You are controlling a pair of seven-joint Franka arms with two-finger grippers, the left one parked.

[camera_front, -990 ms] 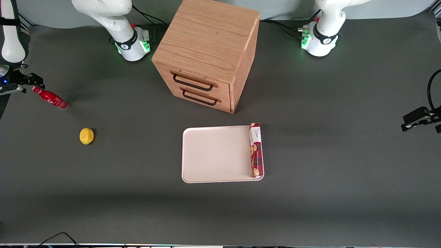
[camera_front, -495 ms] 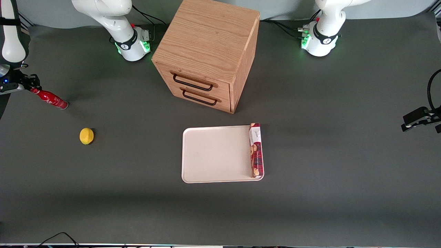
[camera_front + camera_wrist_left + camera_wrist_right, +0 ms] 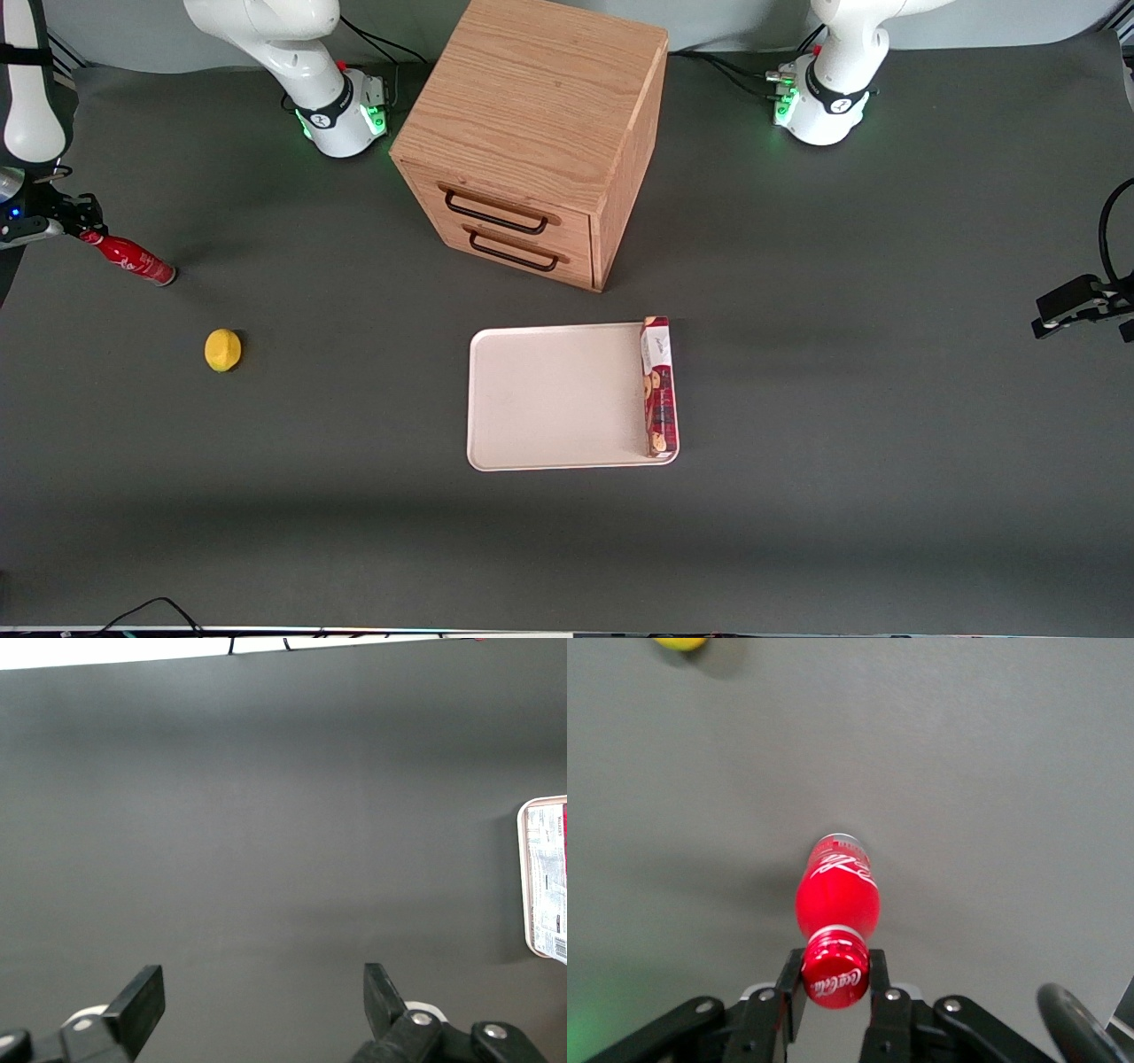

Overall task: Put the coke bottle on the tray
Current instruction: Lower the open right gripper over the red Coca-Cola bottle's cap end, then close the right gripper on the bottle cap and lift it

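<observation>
Grey desk (image 3: pixel 797 399) carries the bottle (image 3: pixel 130 255) at its working-arm end, upright, base on the desk. Jaws of the gripper (image 3: pixel 834 979) pinch its cap. Lemon (image 3: pixel 222 350) lies at the bottle's five o'clock; tray (image 3: pixel 549 399) well apart.

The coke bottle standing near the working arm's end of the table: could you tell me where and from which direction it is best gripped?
At the cap and narrow neck, from above. The coke bottle stands upright, so its slim top is the easiest part to pinch. The claw already has a finger on either side of the cap.
</observation>
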